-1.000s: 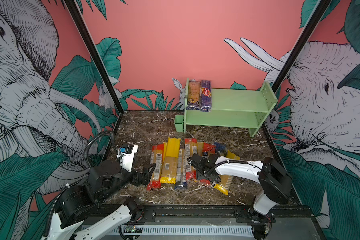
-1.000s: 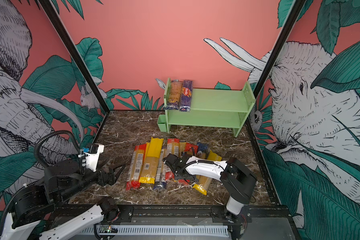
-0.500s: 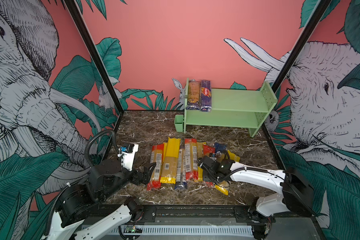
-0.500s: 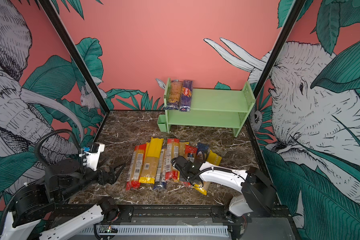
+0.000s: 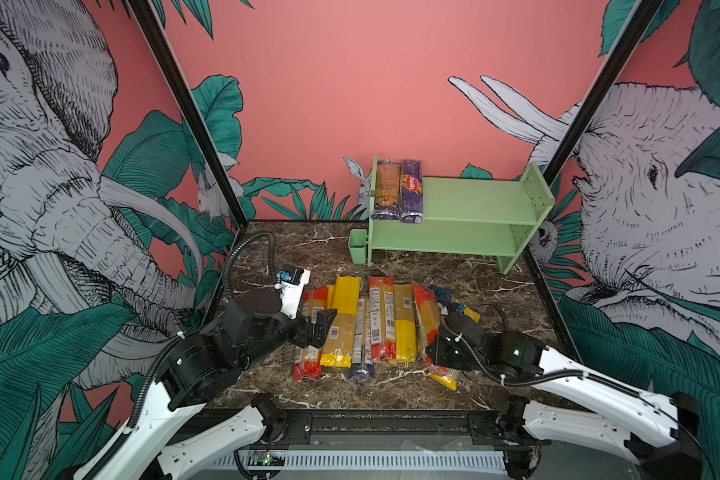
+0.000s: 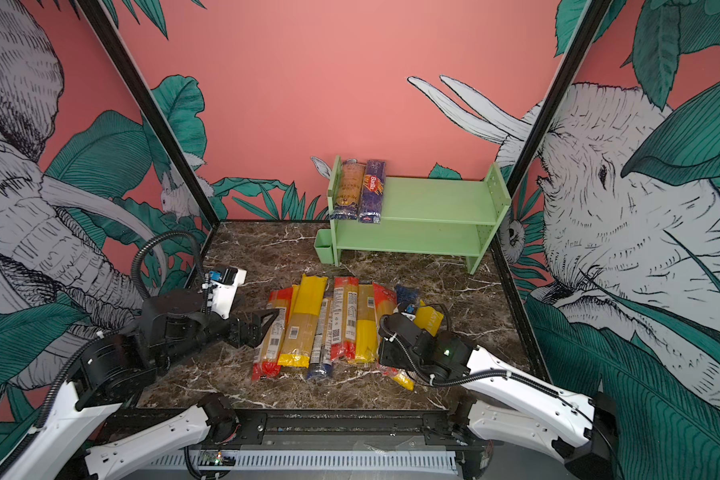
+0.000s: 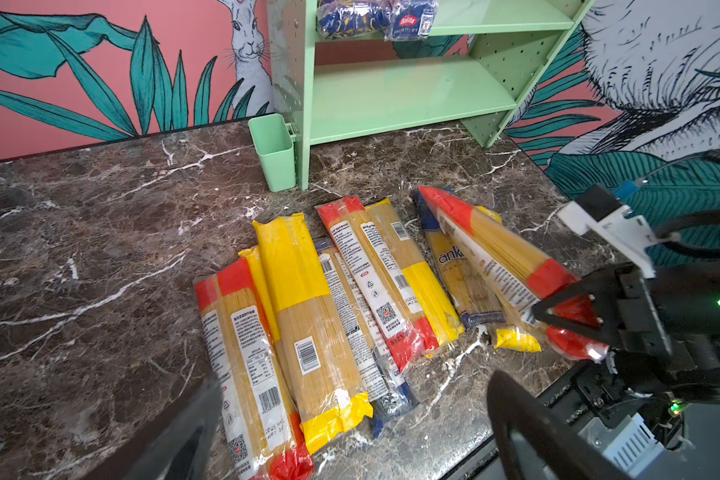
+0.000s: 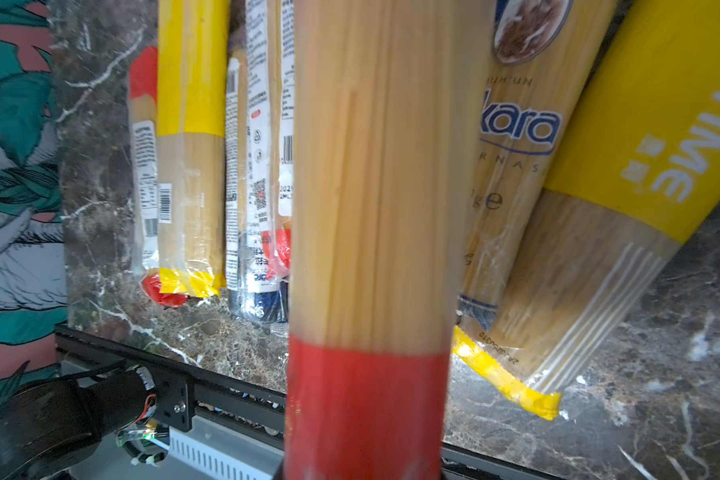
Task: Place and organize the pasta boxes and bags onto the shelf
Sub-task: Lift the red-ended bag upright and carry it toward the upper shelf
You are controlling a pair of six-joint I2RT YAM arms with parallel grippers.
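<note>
The light green shelf (image 5: 474,199) stands at the back, with a brown bag (image 5: 385,191) and a dark blue Barilla pack (image 5: 411,191) lying on its top tier. Several spaghetti bags (image 5: 341,324) lie side by side on the marble table in both top views. My right gripper (image 7: 570,316) is shut on the near end of a red-ended bag (image 7: 495,249), which slants over a neighbouring bag. That bag (image 8: 371,208) fills the right wrist view and hides the jaws there. My left gripper (image 5: 325,324) hovers open at the left end of the row, holding nothing.
A small green cup (image 5: 357,251) hangs on the shelf's left side. The lower tier (image 7: 391,95) holds nothing. Enclosure walls close in the table on three sides, and a black rail (image 5: 350,419) runs along its front edge.
My right gripper has closed on the red-ended bag and lifted it. The left arm has moved to the right and toward the back.
</note>
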